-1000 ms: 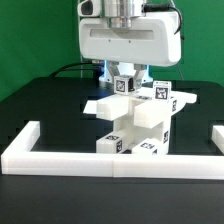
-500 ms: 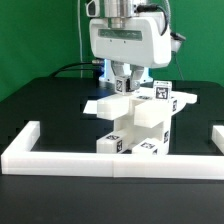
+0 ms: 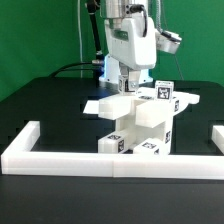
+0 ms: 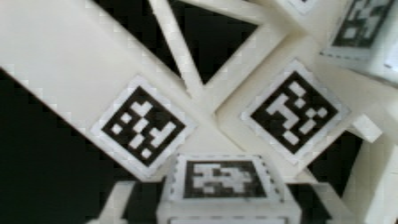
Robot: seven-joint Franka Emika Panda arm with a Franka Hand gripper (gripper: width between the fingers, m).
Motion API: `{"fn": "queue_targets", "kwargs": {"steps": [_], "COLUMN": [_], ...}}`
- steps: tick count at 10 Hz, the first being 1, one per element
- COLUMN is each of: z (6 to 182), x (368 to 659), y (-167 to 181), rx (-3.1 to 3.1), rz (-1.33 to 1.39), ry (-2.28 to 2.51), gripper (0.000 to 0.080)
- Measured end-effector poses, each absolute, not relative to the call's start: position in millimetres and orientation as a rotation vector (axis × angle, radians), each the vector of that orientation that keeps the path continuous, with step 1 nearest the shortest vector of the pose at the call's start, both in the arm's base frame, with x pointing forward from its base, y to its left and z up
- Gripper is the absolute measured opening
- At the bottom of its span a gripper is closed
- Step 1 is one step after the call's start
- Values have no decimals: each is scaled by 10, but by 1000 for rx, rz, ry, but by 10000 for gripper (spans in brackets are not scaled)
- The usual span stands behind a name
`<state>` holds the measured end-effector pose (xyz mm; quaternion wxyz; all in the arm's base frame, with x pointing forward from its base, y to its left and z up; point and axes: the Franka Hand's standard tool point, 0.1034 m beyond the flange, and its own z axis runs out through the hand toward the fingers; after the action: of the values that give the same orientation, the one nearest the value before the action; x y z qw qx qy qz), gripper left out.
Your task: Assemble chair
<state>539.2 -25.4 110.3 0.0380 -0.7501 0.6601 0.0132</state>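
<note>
Above the chair [image 3: 135,125], a tagged white block [image 3: 126,84] is gripped in the narrowed claw [image 3: 126,88]; if tilted, jamming is risked.

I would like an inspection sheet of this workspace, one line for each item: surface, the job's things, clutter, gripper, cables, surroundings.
Surface: black table, enclosed at the front and sides by a low white border wall.
Job's things: white tagged chair parts joined in one blocky stack at the centre.
Clutter: nothing seen.
Gripper: gripper shut on a tagged part at the top of the stack.
Cables: a dark cable runs behind the table; another hangs by the arm.
Surroundings: green backdrop behind.
</note>
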Motion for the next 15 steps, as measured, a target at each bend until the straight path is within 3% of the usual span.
{"fn": "queue_targets", "kwargs": {"steps": [7, 8, 9, 10, 11, 15], "z": [1097, 1097, 1097, 1097, 1103, 1103], "x": [5398, 5398, 5397, 5392, 5398, 5399], "y": [-218, -217, -217, -209, -206, -214], "rx": [-1986, -1995, -2039, -2065, -2117, -2416], "rz": [78, 77, 75, 83, 81, 56], "ry": [2306, 2298, 2258, 2237, 2186, 1838], "gripper": [282, 469, 586, 586, 636, 649]}}
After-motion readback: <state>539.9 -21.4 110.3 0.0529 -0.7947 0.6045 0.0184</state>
